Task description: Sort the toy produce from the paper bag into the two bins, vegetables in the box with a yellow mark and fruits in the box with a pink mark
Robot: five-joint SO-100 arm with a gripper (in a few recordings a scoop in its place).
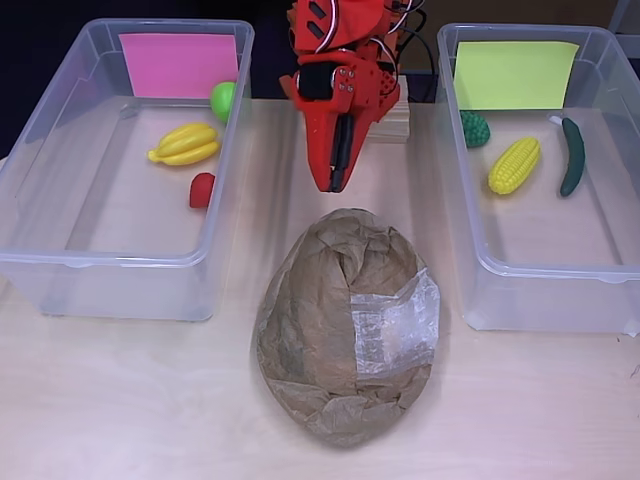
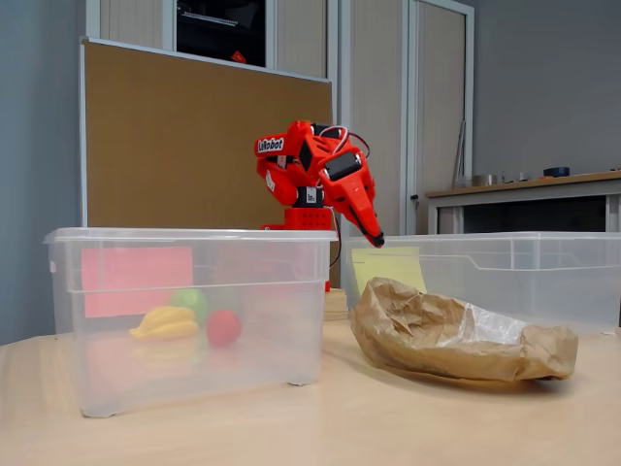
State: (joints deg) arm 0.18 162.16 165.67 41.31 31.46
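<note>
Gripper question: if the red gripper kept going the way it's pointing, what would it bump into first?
Probably the crumpled paper bag. The gripper points down and forward toward the bag's near end, nothing between them, though depth is hard to judge.

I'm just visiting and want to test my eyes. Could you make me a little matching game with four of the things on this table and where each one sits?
Things:
1. banana
2. corn cob
3. paper bag
4. pincer

Places:
A. in the bin with the yellow mark
B. on the table between the two bins
C. in the bin with the pink mark
D. in the air just behind the bag, pointing down

Pairs: 1-C, 2-A, 3-B, 4-D
</note>
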